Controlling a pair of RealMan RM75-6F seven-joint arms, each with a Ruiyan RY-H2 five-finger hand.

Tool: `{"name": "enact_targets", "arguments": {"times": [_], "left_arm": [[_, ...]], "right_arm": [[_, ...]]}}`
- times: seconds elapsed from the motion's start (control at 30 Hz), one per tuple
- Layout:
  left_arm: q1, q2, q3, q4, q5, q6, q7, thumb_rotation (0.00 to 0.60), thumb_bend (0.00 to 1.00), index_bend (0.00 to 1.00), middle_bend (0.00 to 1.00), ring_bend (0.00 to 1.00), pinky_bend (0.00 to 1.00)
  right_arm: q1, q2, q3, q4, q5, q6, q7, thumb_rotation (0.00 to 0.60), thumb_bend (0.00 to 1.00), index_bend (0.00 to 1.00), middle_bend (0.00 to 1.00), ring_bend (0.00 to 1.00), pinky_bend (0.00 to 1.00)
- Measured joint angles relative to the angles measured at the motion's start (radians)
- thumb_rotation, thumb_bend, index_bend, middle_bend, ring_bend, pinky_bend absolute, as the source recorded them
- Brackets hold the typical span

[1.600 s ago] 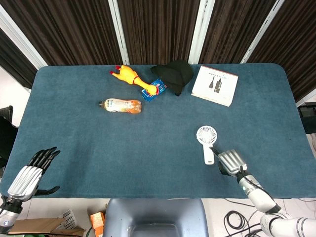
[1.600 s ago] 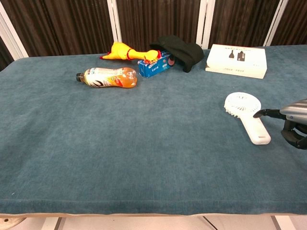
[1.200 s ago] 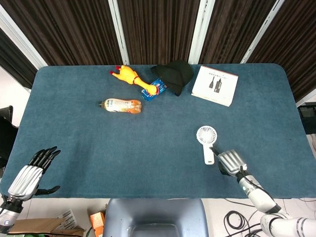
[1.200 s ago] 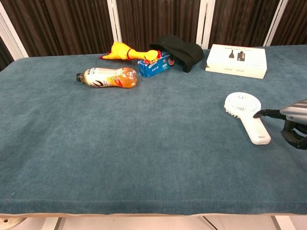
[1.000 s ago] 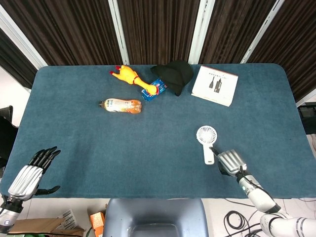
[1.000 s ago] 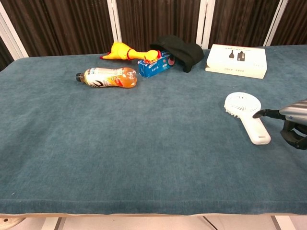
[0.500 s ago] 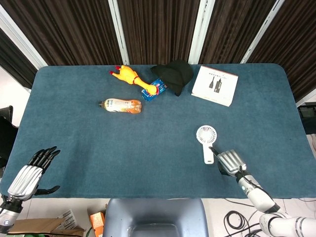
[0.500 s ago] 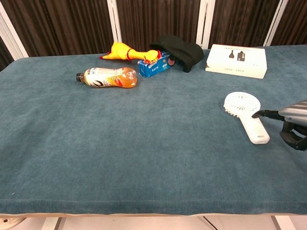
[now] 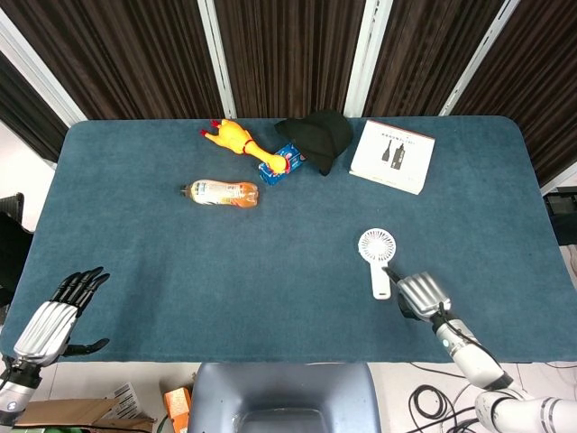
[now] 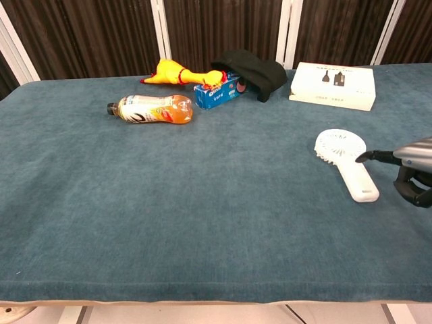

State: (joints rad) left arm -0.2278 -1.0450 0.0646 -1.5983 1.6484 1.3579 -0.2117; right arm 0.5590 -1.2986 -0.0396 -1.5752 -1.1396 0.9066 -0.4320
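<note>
Where the blue-covered table meets its near left corner, the left hand hangs over the table just inside the edge, fingers spread apart, holding nothing; only the head view shows it.

Item, far left of centre: orange drink bottle, lying on its side, cap pointing left, well apart from both hands.

Item, behind the bottle near the far edge: yellow rubber chicken, lying flat, its head end touching a small blue packet.

Item: black cloth, bunched, draped over the packet's right end.

Item, right of the cloth: white box, flat, with dark printed figures on its lid, standing apart from the cloth.

Item, nearer the front, right of centre: white handheld fan, lying flat, round head toward the far side, handle toward the near edge.

Right hand: beside the fan's handle, on its right. Dark fingertips reach to the handle's edge; whether they touch it is hard to tell from either view. The hand has no hold on the fan, and how far its fingers are curled cannot be made out.
</note>
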Motion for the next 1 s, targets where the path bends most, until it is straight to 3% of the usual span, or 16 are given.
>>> {"name": "enact_targets", "arguments": {"times": [0.17, 0.23, 0.3, 0.37, 0.47, 0.6, 0.7, 0.87, 1.0], "left_arm": [[0.001, 0.000, 0.001, 0.000, 0.002, 0.002, 0.000, 0.600, 0.00, 0.00, 0.00, 0.00, 0.07], [0.002, -0.001, 0.001, 0.000, 0.004, 0.006, 0.000, 0.600, 0.00, 0.00, 0.00, 0.00, 0.07], [0.005, -0.002, 0.000, 0.001, 0.007, 0.014, 0.001, 0.600, 0.00, 0.00, 0.00, 0.00, 0.07], [0.008, -0.004, -0.001, 0.004, 0.010, 0.025, 0.001, 0.600, 0.00, 0.00, 0.00, 0.00, 0.07], [0.015, -0.008, -0.002, 0.009, 0.016, 0.043, 0.002, 0.600, 0.00, 0.00, 0.00, 0.00, 0.07], [0.020, -0.013, 0.000, 0.012, 0.025, 0.054, 0.012, 0.600, 0.00, 0.00, 0.00, 0.00, 0.07], [0.023, -0.019, -0.001, 0.012, 0.026, 0.059, 0.027, 0.600, 0.00, 0.00, 0.00, 0.00, 0.07], [0.028, -0.031, -0.009, 0.015, 0.026, 0.076, 0.041, 0.600, 0.00, 0.00, 0.00, 0.00, 0.07], [0.029, -0.033, -0.014, 0.015, 0.026, 0.082, 0.043, 0.600, 0.00, 0.00, 0.00, 0.00, 0.07]], "right_arm": [[-0.016, 0.020, 0.002, -0.020, -0.031, 0.032, 0.022, 0.528, 0.71, 0.06, 0.79, 0.76, 1.00], [-0.025, 0.030, 0.004, -0.031, -0.049, 0.055, 0.029, 0.525, 0.70, 0.02, 0.76, 0.68, 0.96], [-0.046, 0.047, 0.003, -0.053, -0.079, 0.107, 0.038, 0.523, 0.61, 0.00, 0.62, 0.50, 0.81], [-0.080, 0.070, -0.002, -0.078, -0.122, 0.189, 0.048, 0.517, 0.42, 0.00, 0.33, 0.23, 0.55], [-0.151, 0.103, -0.015, -0.109, -0.184, 0.342, 0.061, 0.512, 0.31, 0.00, 0.13, 0.06, 0.39], [-0.277, 0.128, -0.038, -0.111, -0.270, 0.565, 0.117, 0.511, 0.31, 0.00, 0.07, 0.02, 0.36], [-0.387, 0.137, -0.052, -0.068, -0.315, 0.692, 0.197, 0.510, 0.31, 0.00, 0.01, 0.00, 0.28], [-0.454, 0.148, -0.050, -0.020, -0.375, 0.758, 0.280, 0.510, 0.31, 0.00, 0.00, 0.00, 0.11], [-0.470, 0.151, -0.048, -0.011, -0.395, 0.757, 0.276, 0.511, 0.31, 0.00, 0.00, 0.00, 0.08]]}}
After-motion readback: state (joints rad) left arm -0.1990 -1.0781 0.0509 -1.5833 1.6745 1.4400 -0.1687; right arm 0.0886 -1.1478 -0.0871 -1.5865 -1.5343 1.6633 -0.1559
